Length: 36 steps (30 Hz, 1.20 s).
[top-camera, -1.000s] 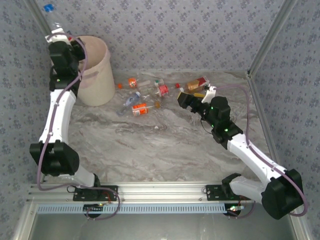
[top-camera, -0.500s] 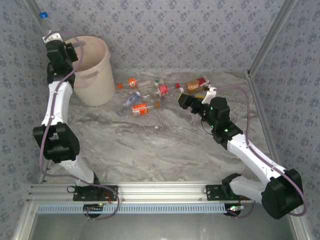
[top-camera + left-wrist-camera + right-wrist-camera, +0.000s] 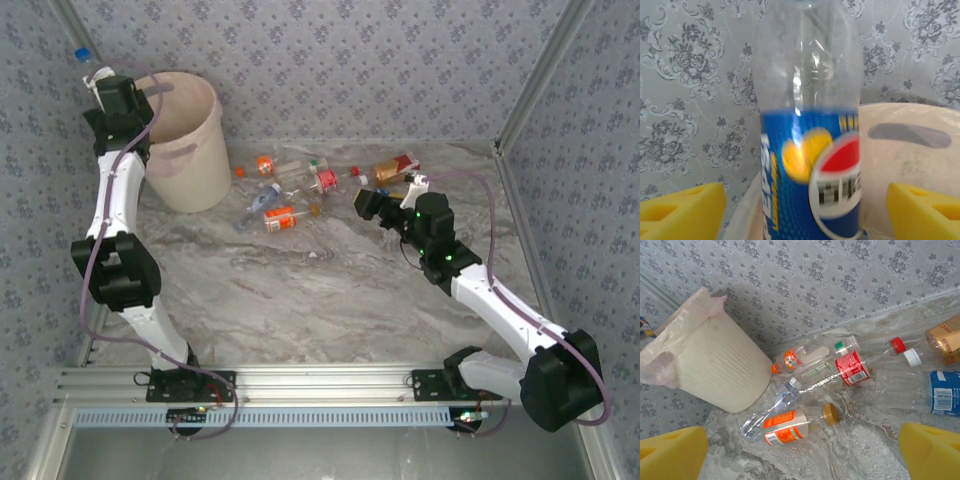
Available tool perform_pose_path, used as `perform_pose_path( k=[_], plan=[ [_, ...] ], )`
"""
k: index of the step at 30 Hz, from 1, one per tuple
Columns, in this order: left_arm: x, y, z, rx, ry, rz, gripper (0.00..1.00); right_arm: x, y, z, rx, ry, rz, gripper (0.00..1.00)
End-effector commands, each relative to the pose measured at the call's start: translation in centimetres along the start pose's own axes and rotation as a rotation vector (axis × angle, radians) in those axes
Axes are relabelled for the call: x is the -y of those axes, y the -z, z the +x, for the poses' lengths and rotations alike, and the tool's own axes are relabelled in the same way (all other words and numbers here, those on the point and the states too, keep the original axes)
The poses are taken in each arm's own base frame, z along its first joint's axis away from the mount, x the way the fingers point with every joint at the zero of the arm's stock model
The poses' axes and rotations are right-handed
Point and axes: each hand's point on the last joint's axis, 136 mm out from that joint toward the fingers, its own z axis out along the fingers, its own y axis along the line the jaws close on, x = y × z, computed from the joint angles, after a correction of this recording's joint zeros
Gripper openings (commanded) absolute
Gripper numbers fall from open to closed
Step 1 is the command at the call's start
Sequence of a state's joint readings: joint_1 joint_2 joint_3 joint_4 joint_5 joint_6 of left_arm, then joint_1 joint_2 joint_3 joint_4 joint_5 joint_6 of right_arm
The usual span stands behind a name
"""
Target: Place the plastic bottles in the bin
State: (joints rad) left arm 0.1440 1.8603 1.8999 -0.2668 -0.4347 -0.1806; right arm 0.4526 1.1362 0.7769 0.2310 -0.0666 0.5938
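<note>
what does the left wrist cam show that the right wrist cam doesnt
Left wrist: a blue Pepsi bottle upright and close up, between yellow fingers that stand clear of it. Right wrist: a red-labelled bottle and an orange-labelled bottle lying among others on the marble table. Both: the bin and the patterned wall.

A grey marbled table (image 3: 330, 300) carries a cream bin (image 3: 195, 150) at its far left, with plastic bottles (image 3: 279, 217) scattered beside it.
</note>
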Motion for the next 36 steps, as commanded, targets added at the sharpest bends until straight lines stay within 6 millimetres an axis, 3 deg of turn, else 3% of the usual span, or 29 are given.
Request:
perform_pose_path(
  k=[1,13,20,23,28,31,33,36],
  plan=[
    [-1.2,0.9,-1.7,0.001,0.031,-0.049,0.85,-0.2,-0.1,-1.0,0.017,0.003,0.007,1.0],
    [-1.3,1.7,-2.2,-0.012,0.084,-0.039,0.94,0.0,-0.5,-0.3,-0.015,0.0,0.011,1.0],
    [0.7,4.0,-2.7,-0.018,0.106,0.048,0.98,1.4,-0.8,0.0,-0.013,-0.028,0.057,1.0],
    [3.4,6.4,-2.9,-0.007,0.095,0.159,0.98,2.6,-0.8,0.2,-0.015,-0.076,0.092,1.0],
    [10.3,11.3,-0.4,-0.028,-0.019,0.446,0.98,4.1,-0.8,0.6,-0.02,-0.136,0.121,1.0],
    [14.8,14.5,2.4,-0.064,-0.152,0.636,0.98,4.7,-0.6,0.7,-0.016,-0.157,0.128,1.0],
    [18.1,17.1,5.5,-0.124,-0.281,0.811,0.98,5.0,-0.5,0.7,-0.014,-0.168,0.131,1.0],
    [20.8,19.2,10.4,-0.187,-0.472,0.904,0.98,5.2,-0.2,0.6,-0.009,-0.177,0.131,1.0]
  ],
)
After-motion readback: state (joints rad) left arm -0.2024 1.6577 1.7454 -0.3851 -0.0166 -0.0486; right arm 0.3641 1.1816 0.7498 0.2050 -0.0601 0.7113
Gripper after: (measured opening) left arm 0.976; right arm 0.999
